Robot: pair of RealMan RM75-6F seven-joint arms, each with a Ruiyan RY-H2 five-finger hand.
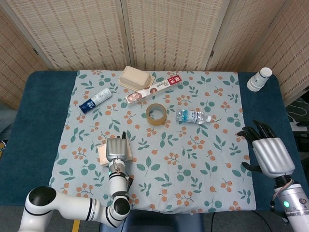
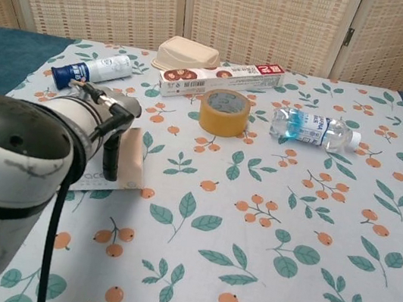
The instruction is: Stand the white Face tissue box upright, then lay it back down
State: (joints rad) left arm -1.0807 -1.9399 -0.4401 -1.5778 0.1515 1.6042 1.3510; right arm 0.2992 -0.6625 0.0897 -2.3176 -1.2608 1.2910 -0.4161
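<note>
1. Tissue box [image 1: 102,153], near left part of the flowered cloth [image 1: 193,159], lying flat; mostly covered from above by the left hand [image 1: 117,150].
2. Left hand resting over the box, dark fingers [image 2: 110,158] reaching down its near right side in the chest view; actual grip around the box hidden by the arm, so impossible to tell whether held or merely touched.
3. Right hand [image 1: 266,151] far off at the right table edge, fingers spread apart, holding nothing.
4. Step in hand, judged from the lie of the box: closing the left hand on the box to lift it.
5. For a clean lift: close the fingers on the box, then raise it, avoiding a drag on the box edge.
6. Tape roll [image 1: 156,113], water bottle [image 1: 193,116] and long carton [image 1: 153,89] well apart behind; blue-capped tube [image 2: 90,70] behind left, clear of the lifting path.
</note>
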